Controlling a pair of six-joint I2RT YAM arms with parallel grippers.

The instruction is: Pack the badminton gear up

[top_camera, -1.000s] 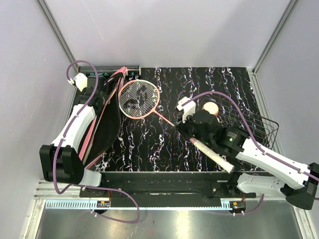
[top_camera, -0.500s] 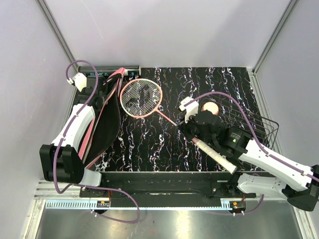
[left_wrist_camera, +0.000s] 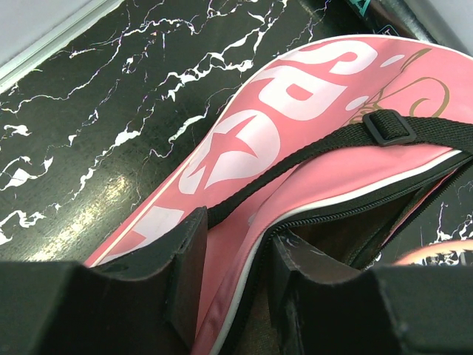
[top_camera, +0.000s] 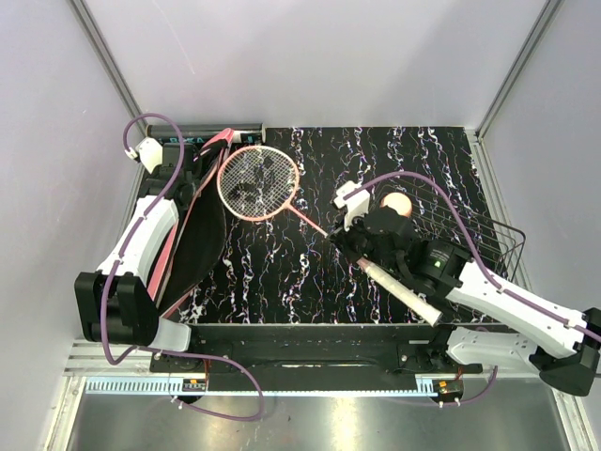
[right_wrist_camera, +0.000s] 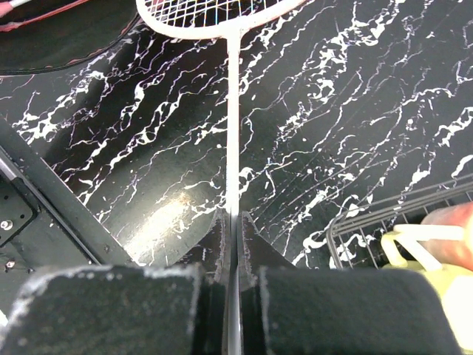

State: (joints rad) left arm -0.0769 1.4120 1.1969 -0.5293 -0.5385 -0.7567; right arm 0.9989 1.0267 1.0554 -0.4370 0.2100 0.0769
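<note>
A pink-red racquet is held above the table, its head [top_camera: 258,183] by the mouth of the pink "SPORT" racquet cover [top_camera: 174,246]. My right gripper [top_camera: 350,246] is shut on the racquet's thin shaft [right_wrist_camera: 233,111], and the white handle [top_camera: 404,293] sticks out behind it. My left gripper [left_wrist_camera: 233,274] is shut on the cover's zipped upper edge [left_wrist_camera: 295,103] and holds the dark opening [top_camera: 205,230] apart. A long black tube [top_camera: 211,138] lies along the back edge. A second racquet and the shuttlecocks are out of view.
A black wire basket [top_camera: 493,240] stands at the right, holding the yellow-green cup with its peach lid [top_camera: 396,203], just behind my right wrist. In the right wrist view the basket rim [right_wrist_camera: 384,214] is close on the right. The table's front rail [top_camera: 310,331] lies below the handle.
The racquet head has shifted a little left toward the cover's opening, with my right gripper still on the shaft. The left arm has held still.
</note>
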